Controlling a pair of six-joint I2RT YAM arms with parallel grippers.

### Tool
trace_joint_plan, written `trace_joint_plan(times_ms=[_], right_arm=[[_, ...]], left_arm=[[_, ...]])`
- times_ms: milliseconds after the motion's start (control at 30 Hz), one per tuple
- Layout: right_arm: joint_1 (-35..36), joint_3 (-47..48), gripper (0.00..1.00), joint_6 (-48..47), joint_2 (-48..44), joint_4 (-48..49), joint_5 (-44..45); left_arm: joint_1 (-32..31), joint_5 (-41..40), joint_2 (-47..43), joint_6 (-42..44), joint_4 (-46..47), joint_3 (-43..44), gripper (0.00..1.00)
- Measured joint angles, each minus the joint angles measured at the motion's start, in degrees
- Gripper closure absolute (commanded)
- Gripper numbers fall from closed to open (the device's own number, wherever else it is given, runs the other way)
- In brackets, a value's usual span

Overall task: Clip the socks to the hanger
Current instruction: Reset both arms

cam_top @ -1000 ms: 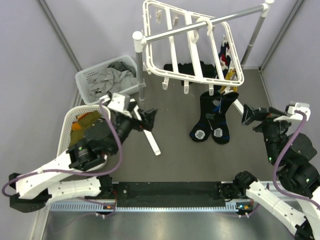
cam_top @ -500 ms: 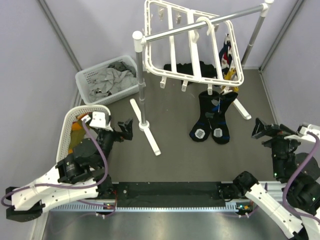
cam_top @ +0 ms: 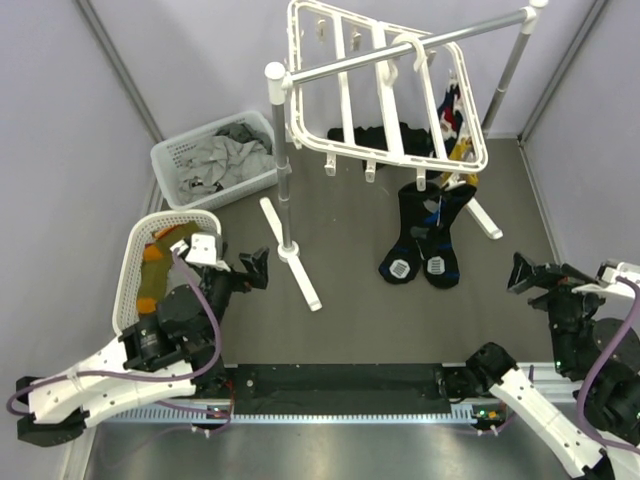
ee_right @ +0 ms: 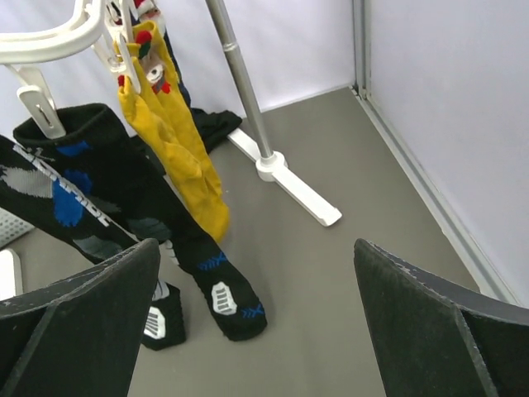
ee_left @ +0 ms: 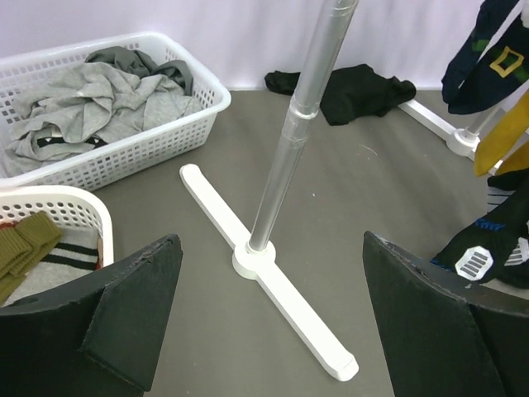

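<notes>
Top view: hanger [cam_top: 385, 90] hooked on the rack [cam_top: 284, 180], black socks [cam_top: 425, 235] dangling from its clips (their white marks are too small to read). Left wrist: left end effector [ee_left: 271, 240] released, empty. Right wrist: right end effector [ee_right: 256, 244] released and empty, yellow sock [ee_right: 178, 157] hanging off the hanger.

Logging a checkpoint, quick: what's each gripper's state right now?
Left gripper: open, empty.
Right gripper: open, empty.

Top camera looks down; both wrist cameras low, sharing socks [ee_right: 99, 194].
</notes>
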Motion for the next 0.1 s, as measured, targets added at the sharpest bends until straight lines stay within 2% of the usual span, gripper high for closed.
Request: trace_joint_plan(times_ms=[100], right_arm=[[0.0,0.57,0.01,0.42,-0.09,-0.98,-0.46]], left_arm=[[0.0,0.46,1.16,-0.04,0.2,0.0,0.06]])
